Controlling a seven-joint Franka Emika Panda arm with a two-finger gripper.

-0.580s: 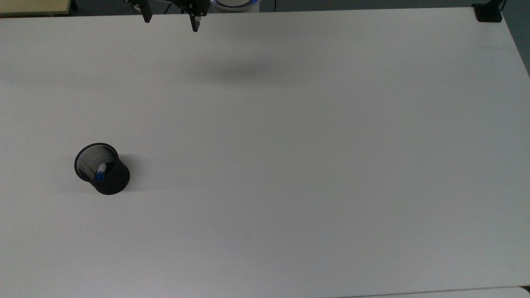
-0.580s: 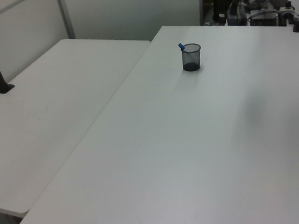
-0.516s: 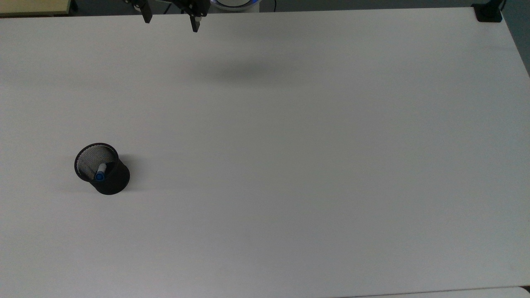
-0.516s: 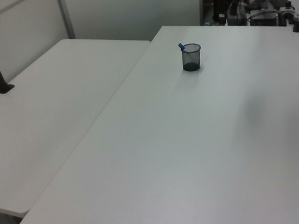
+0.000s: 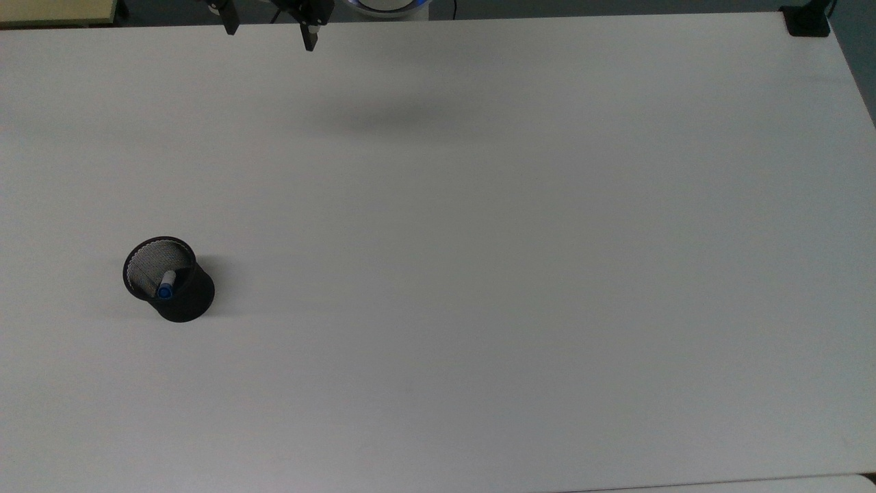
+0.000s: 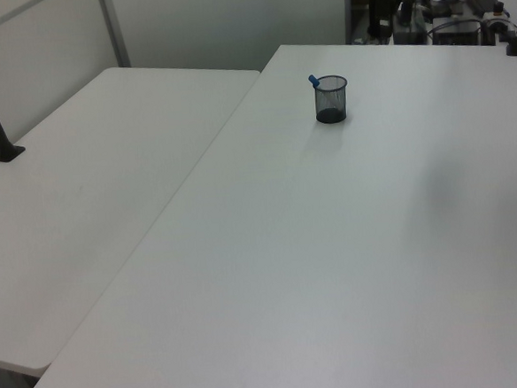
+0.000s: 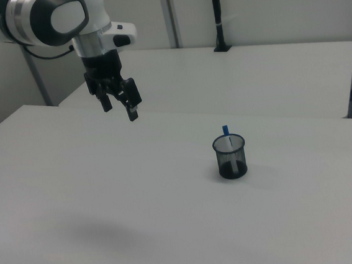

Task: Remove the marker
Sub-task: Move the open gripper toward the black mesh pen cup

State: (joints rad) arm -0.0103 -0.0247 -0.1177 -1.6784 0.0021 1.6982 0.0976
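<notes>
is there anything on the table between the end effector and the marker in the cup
Nothing visible: bare table lies between the open end effector and the marker. The marker stands inside the black mesh cup, blue cap above the rim, reachable from above.

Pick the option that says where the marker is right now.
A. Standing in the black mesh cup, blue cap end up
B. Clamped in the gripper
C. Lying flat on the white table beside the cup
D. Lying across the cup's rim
A. The marker stands inside the black mesh cup with its blue cap end poking above the rim, while the gripper hangs open in the air well away from it, holding nothing.
</notes>
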